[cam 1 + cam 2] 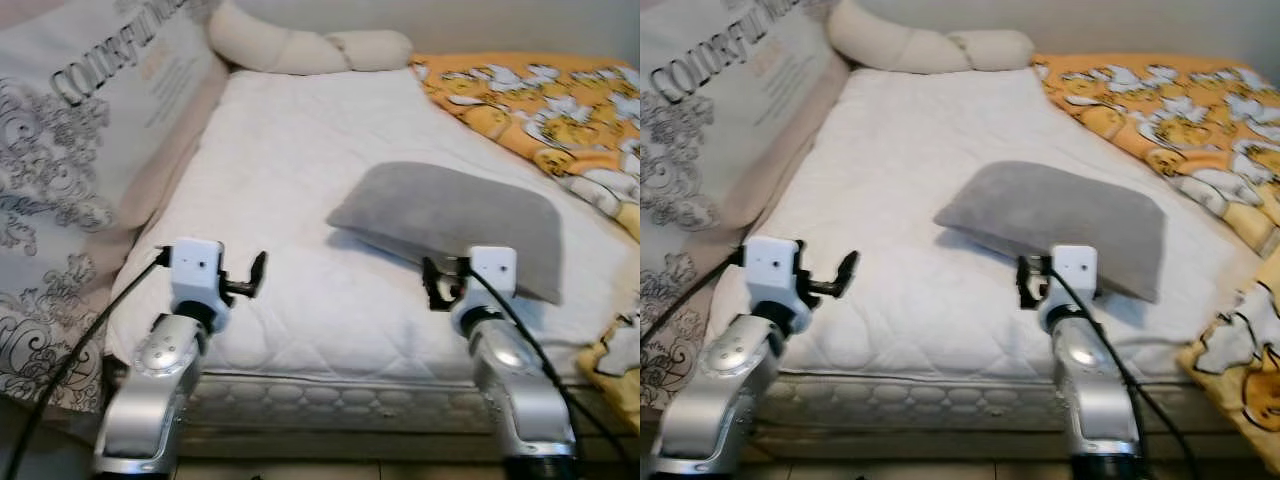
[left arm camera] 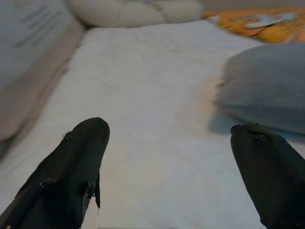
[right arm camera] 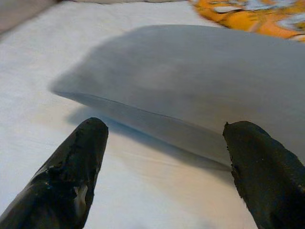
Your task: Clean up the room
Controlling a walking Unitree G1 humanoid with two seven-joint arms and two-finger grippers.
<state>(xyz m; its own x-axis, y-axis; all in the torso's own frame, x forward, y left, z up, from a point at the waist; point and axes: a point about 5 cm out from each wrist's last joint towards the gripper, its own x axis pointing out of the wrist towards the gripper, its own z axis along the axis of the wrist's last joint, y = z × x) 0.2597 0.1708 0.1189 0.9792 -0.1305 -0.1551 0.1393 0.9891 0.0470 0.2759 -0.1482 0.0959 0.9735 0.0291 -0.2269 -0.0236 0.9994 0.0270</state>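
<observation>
A grey pillow (image 1: 455, 222) lies on the white bed (image 1: 290, 170), toward its near edge. The right gripper (image 3: 167, 157) hovers just before it, jaws wide apart, empty. The left gripper (image 2: 176, 167), likewise spread, faces bare mattress.

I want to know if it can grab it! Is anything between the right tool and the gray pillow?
No. In the right wrist view only bare white mattress lies between the open right tool and the gray pillow.
</observation>
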